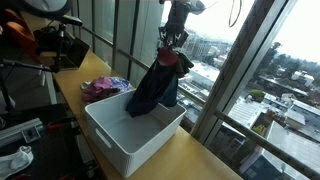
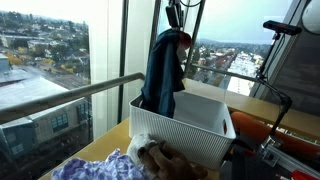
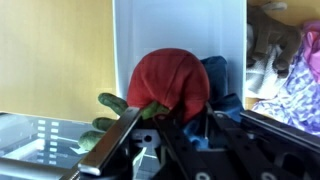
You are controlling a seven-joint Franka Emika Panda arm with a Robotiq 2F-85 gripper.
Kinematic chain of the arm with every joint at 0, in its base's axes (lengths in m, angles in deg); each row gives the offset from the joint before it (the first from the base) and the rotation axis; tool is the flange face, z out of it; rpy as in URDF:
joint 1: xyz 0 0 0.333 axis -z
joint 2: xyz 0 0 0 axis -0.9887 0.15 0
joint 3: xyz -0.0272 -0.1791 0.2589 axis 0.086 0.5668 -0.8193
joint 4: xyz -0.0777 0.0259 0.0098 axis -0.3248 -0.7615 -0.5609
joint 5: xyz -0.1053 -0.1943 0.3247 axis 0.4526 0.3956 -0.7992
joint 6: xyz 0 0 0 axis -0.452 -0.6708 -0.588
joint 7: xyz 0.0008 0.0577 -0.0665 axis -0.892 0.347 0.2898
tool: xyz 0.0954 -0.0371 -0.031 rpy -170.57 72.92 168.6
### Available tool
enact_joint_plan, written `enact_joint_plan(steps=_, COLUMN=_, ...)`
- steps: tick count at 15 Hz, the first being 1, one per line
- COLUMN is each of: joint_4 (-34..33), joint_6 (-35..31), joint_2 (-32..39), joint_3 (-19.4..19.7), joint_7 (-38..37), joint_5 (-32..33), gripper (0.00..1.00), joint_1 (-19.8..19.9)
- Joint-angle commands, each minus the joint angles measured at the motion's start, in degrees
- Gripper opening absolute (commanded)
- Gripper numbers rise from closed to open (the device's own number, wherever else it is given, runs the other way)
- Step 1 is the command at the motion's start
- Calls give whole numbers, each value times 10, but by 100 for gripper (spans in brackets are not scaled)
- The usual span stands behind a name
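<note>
While the gripper (image 1: 173, 40) is pinched shut on a red plush toy, a dark blue garment (image 1: 155, 90) hangs straight down under it. Its lower end dips inside the white bin (image 1: 130, 150) directly below.

Exterior view, left to right:
- Clothes pile (image 1: 105, 87), pink and purple, crumpled, lies down-left of the gripper, just outside the bin wall.
- The bin is rectangular rigid plastic with textured walls and a rounded rim.
- Window frame (image 1: 235, 70), a dark slanted post, stands close on the gripper's right, so that side is tight.
- Table (image 1: 205, 162) is smooth light wood and narrow. The bin takes most of its width and its walls run near the table edges.
- Open room: above the bin around the hanging cloth, and over the bin's mostly bare floor.

Exterior view, left to right:
- Railing (image 2: 60, 95) runs far left, below gripper (image 2: 176, 28) height.
- Clothes pile (image 2: 100, 168) sits low and left, in front of the bin (image 2: 195, 130).
- Garment (image 2: 162, 75) falls in soft folds, with a red plush toy near the top.

Wrist view, left to right:
- Table (image 3: 50, 50) shows wood grain.
- A metal finger (image 3: 115, 140) of the gripper (image 3: 150, 112) is in view.
- The red plush toy sits rounded at the jaws, with stubby green limbs on its left and blue fabric on its right.
- Bin (image 3: 180, 25) floor is plain white beyond it.
- Clothes pile (image 3: 290, 70) lies past the right wall.
</note>
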Motion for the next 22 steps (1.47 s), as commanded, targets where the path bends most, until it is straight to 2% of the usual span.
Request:
enact_joint_plan(steps=1, joint_4=-29, joint_6=9, joint_2=47, joint_3=-3, joint_7=6, joint_5=-18, gripper=4, joint_1=-12)
enact_joint_plan(steps=11, joint_4=-25, joint_6=10, joint_2=136, joint_3=-3, joint_7=9, joint_5=-26, gripper=4, joint_1=-36)
enact_joint_plan(steps=20, joint_4=-23, joint_6=12, joint_2=196, joint_3=0, joint_7=18, joint_5=-26, gripper=5, joint_1=-17)
enact_joint_plan(steps=21, joint_4=-23, joint_6=13, joint_2=202, joint_3=0, joint_7=18, joint_5=-25, gripper=40, joint_1=-16)
enact_joint_plan(steps=22, joint_4=-24, joint_6=14, joint_2=207, joint_3=2, joint_7=17, joint_5=-23, gripper=41, joint_1=-16)
